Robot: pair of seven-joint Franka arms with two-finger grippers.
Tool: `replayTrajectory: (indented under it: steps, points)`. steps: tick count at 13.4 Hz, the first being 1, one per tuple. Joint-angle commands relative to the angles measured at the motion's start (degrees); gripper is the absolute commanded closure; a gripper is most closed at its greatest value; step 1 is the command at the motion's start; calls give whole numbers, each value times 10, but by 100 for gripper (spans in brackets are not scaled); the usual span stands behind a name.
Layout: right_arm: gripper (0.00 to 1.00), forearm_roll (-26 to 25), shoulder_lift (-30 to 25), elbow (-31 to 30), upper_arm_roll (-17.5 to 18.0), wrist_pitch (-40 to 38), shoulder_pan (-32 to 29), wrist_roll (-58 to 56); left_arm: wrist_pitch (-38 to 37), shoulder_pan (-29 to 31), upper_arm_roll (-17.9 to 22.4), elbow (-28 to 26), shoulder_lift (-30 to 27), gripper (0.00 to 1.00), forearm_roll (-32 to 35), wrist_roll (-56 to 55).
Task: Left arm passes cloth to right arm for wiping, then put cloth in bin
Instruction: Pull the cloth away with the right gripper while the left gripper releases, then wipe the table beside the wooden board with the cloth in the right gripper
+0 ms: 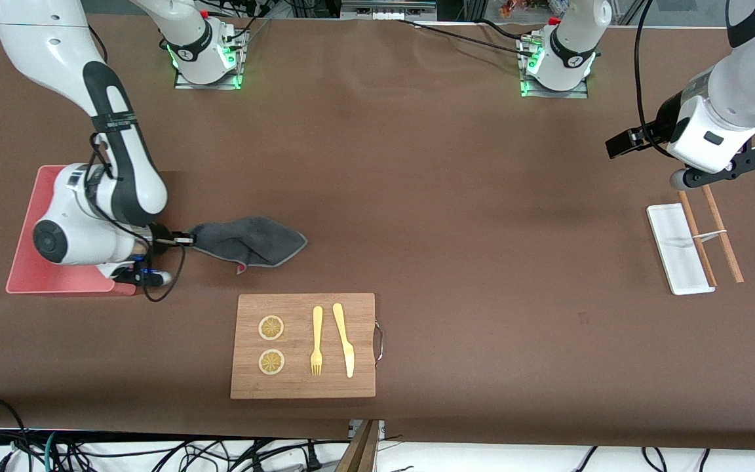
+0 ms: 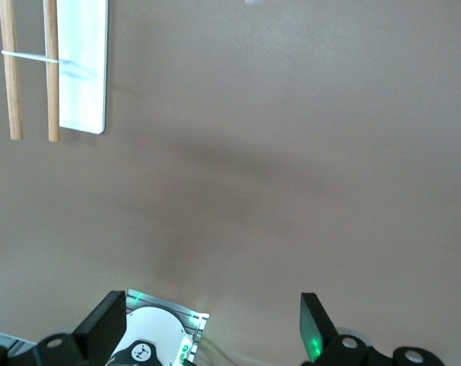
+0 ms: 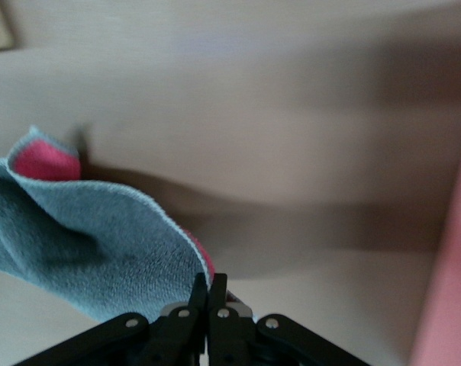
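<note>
Fingers (image 3: pixel 207 293) of the right gripper (image 1: pixel 177 240) are pressed together on one edge of the cloth (image 1: pixel 251 240), pinching it at the end that points toward the right arm's end of the bench (image 1: pixel 456 196). From that pinch the cloth trails away toward the middle of the bench, grey face up with a sliver of its pinkish-red face showing at the edge nearest the front camera; its long axis runs roughly along the bench's length. Most of it looks to be lying on or just above the surface.

What the coming move turns on, as I judge it, is that the bin (image 1: pixel 30 216) lies on the wrist's side of the pinch, away from the trailing cloth, partly under the right arm. So the cloth would have to be drawn after the fingers and over the bin's wall before release.

Nearer the front camera than the cloth sits the wooden board (image 1: pixel 303 345).

At the other end, the left gripper (image 1: pixel 693 182) waits with fingers spread and empty, over bare table behind the chopsticks (image 1: pixel 721 231) and small white tray (image 1: pixel 672 246), well apart from the cloth.
</note>
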Motion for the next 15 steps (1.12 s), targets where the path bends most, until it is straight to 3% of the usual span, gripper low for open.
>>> replayTrajectory:
  steps: [1, 3, 6, 7, 9, 12, 15]
  points:
    - [100, -67, -9, 55, -6, -67, 2, -13, 15, -50, 80, -50, -55, 0, 7, 69]
    - [100, -112, -9, 88, -6, -95, -1, -18, 29, -124, 183, -64, -67, 0, 7, 120]
    - [100, -173, -10, 122, 1, -115, -1, -26, 49, -199, 262, -53, -52, 0, 7, 153]
    - [100, -198, -10, 133, 16, -123, 1, -18, 52, -213, 272, -33, -35, 0, 8, 153]
    - [100, -197, -7, 132, 49, -126, 1, 43, 54, -215, 271, 1, -8, 0, 8, 153]
    - [100, -166, 13, 129, 120, -112, 4, 205, 62, -215, 269, -4, -12, 0, 8, 164]
    - [100, -156, 37, 129, 159, -71, 23, 310, 69, -208, 274, -10, -14, 0, 7, 233]
